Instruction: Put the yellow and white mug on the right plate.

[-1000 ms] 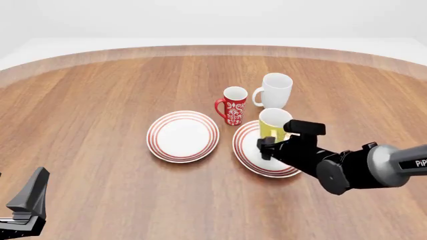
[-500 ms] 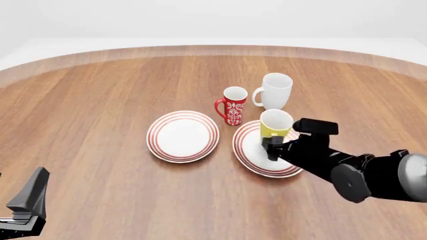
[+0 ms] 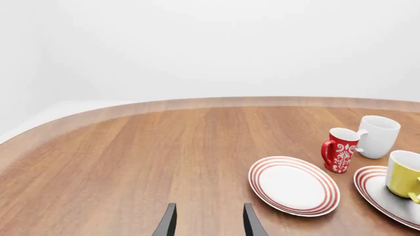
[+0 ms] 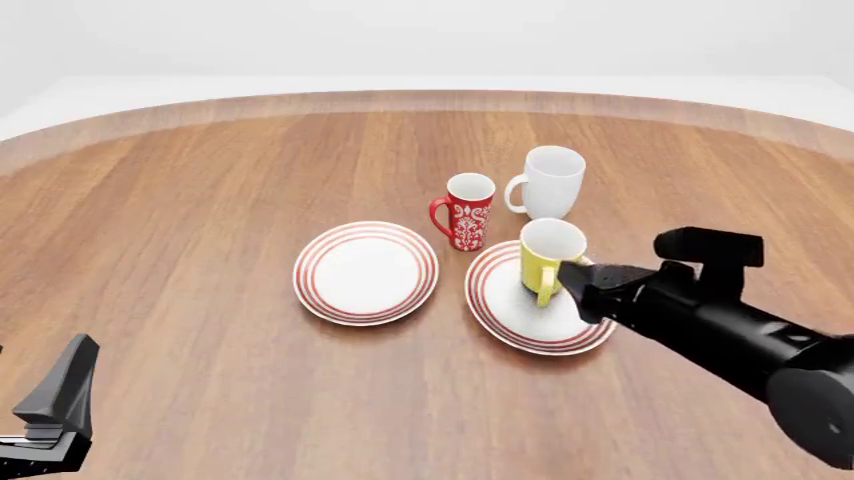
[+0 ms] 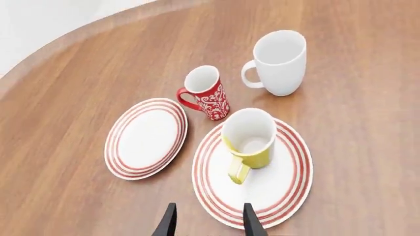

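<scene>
The yellow and white mug (image 4: pixel 547 255) stands upright on the right plate (image 4: pixel 505 308), handle toward the near side. It also shows in the right wrist view (image 5: pixel 249 142) on that plate (image 5: pixel 292 187), and in the left wrist view (image 3: pixel 404 173). My right gripper (image 4: pixel 587 282) is open and empty, just near-right of the mug, apart from it; its fingertips (image 5: pixel 167 222) show in the right wrist view. My left gripper (image 3: pixel 208 223) is open and empty, low at the near left (image 4: pixel 54 415).
A second red-ringed plate (image 4: pixel 366 271) lies left of the right plate. A red white-patterned mug (image 4: pixel 466 211) and a taller white mug (image 4: pixel 550 182) stand just behind the plates. The table's far edge (image 4: pixel 427 98) runs straight across the back.
My right gripper has let go of the yellow mug and drawn back toward the near right. The mug now stands free on the right plate. The left arm has not moved.
</scene>
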Action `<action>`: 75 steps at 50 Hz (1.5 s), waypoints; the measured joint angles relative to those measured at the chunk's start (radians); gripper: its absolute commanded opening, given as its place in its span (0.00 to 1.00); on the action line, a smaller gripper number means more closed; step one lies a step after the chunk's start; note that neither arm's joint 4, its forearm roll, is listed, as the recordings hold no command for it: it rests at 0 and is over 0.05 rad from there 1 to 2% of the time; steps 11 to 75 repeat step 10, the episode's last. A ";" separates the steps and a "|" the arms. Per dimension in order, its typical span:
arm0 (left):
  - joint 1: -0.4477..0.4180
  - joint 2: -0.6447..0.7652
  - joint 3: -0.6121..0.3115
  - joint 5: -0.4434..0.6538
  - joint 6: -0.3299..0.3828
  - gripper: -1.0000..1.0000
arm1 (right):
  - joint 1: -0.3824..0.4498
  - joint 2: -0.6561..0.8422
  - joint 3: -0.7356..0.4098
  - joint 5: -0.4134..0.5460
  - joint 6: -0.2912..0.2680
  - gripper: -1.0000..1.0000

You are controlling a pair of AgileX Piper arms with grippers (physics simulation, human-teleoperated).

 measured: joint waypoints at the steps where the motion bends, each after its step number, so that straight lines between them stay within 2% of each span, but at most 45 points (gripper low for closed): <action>1: 0.000 0.000 0.000 0.000 0.000 1.00 | 0.003 -0.019 0.000 0.011 -0.002 1.00; 10: 0.000 0.000 0.000 0.000 0.000 1.00 | 0.023 -0.166 0.004 0.085 -0.014 1.00; 75: 0.000 0.000 0.000 0.000 0.000 1.00 | 0.023 -0.166 0.004 0.085 -0.014 1.00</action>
